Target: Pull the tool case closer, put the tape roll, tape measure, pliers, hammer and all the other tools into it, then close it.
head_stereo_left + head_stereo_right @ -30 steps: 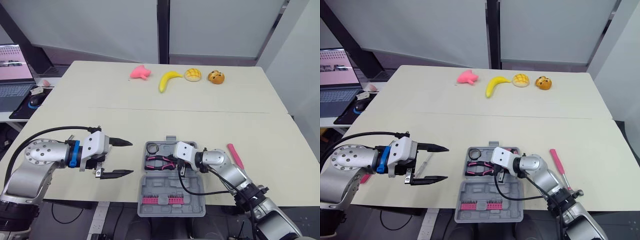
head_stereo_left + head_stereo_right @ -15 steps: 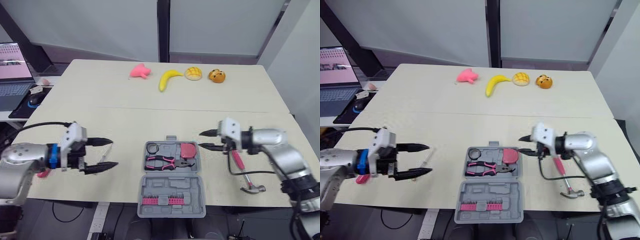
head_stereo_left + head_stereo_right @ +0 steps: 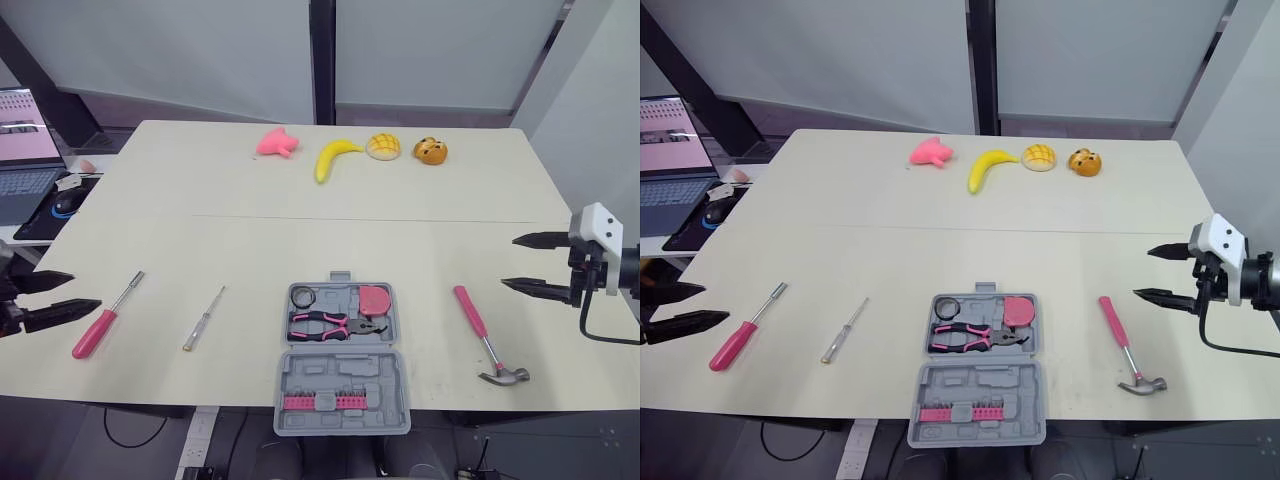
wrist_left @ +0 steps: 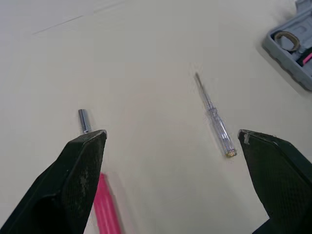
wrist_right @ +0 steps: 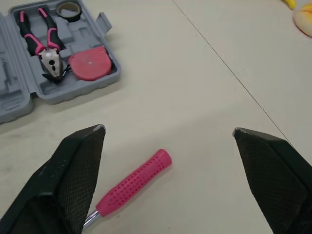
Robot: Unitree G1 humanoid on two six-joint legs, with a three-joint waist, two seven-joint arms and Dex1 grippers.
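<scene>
Jaws gape: right gripper [image 3: 508, 261], edge-cropped left gripper [image 3: 86, 289].

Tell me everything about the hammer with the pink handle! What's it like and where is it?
The hammer has a pink dotted grip that looks rubbery, a thin silvery shaft and a small metal claw head. It lies flat on the beige table, right of the open grey tool case and apart from it, head toward the table's near edge. Only the table touches it; the open right gripper hangs farther right, not holding it.
</scene>
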